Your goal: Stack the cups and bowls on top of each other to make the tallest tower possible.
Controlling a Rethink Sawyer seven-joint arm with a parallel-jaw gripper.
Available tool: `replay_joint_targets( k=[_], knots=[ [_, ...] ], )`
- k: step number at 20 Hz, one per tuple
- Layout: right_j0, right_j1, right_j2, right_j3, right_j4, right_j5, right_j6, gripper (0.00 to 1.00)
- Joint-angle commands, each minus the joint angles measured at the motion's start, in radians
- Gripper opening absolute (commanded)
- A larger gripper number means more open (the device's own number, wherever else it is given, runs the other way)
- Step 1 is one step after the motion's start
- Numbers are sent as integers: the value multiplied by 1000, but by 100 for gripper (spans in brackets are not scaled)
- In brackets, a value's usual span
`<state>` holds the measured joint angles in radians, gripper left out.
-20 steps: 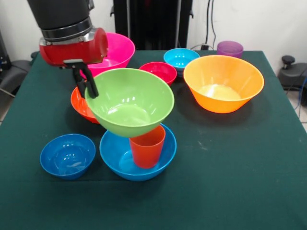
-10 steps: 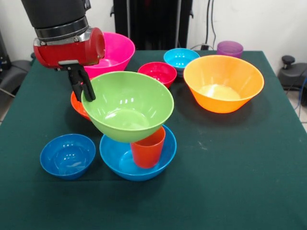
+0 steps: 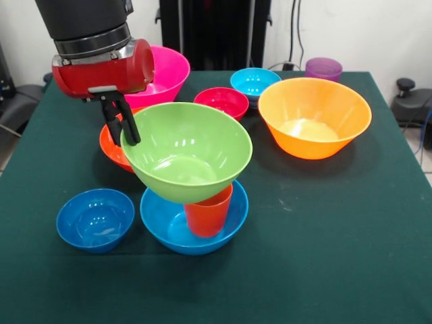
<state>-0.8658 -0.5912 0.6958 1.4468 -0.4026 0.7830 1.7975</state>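
Note:
My gripper [image 3: 128, 131] is shut on the left rim of the lime green bowl [image 3: 185, 152] and holds it tilted over the orange-red cup [image 3: 208, 210]. The bowl's underside hides the cup's rim; I cannot tell whether they touch. The cup stands upright inside the sky-blue bowl [image 3: 233, 216]. The red-orange bowl [image 3: 110, 145] sits behind the green one, mostly hidden. The large orange bowl [image 3: 314, 118] stands at the right. The purple cup [image 3: 323, 67] is at the far right corner.
A small dark blue bowl [image 3: 94, 219] sits left of the sky-blue bowl. A large pink bowl [image 3: 165, 71], a magenta-red bowl [image 3: 223, 101] and a cyan bowl [image 3: 255, 81] stand along the far side of the dark green table [image 3: 324, 236].
The gripper swung the green bowl slightly left, then back right. The bowl now sits a little lower and further right over the cup.

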Motion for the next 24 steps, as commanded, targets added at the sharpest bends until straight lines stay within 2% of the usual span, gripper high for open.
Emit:
replay_joint_targets(
  k=[1, 14, 24],
  knots=[
    [41, 29, 24, -10, -76, 31, -216, 0],
    [52, 16, -2, 50, -90, -31, -132, 0],
    [53, 21, -5, 72, -95, -59, -107, 0]
  ],
)
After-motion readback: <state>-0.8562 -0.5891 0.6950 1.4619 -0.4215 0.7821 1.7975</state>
